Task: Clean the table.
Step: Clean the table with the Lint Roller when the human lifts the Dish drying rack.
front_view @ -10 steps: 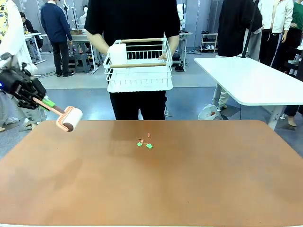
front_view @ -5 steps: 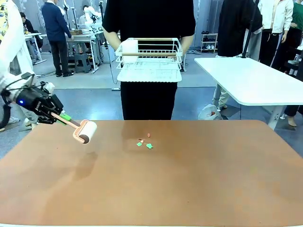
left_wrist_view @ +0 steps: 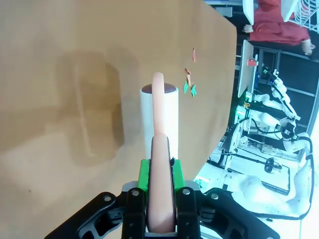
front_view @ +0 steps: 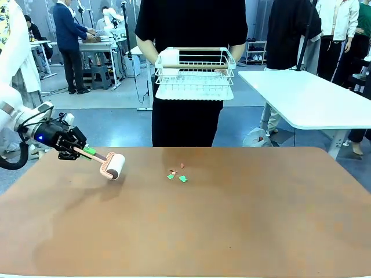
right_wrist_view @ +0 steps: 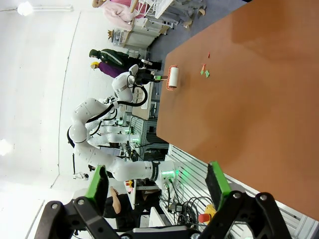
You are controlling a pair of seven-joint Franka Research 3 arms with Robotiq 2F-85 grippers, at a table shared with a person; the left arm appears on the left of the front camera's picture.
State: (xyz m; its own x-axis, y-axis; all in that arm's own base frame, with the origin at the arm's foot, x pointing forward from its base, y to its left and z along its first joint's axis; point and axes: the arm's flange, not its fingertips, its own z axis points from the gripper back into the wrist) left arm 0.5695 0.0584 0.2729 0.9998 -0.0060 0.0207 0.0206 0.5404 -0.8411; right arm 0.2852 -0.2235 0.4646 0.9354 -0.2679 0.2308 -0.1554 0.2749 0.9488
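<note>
Bright, even overhead light falls on the matte reddish-brown table (front_view: 232, 220), without glare. A soft, wide shadow lies on it just beside the white, pink-handled lint roller (left_wrist_view: 159, 112) clamped in the left gripper (left_wrist_view: 159, 186). Both wrist views bow at their edges; beyond the right gripper (right_wrist_view: 157, 184), a pale wall (right_wrist_view: 40, 74) washes out.

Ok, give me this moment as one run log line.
left tool: shut on lint roller | lint roller: above table, short of paper scraps | right tool: open, empty
</note>
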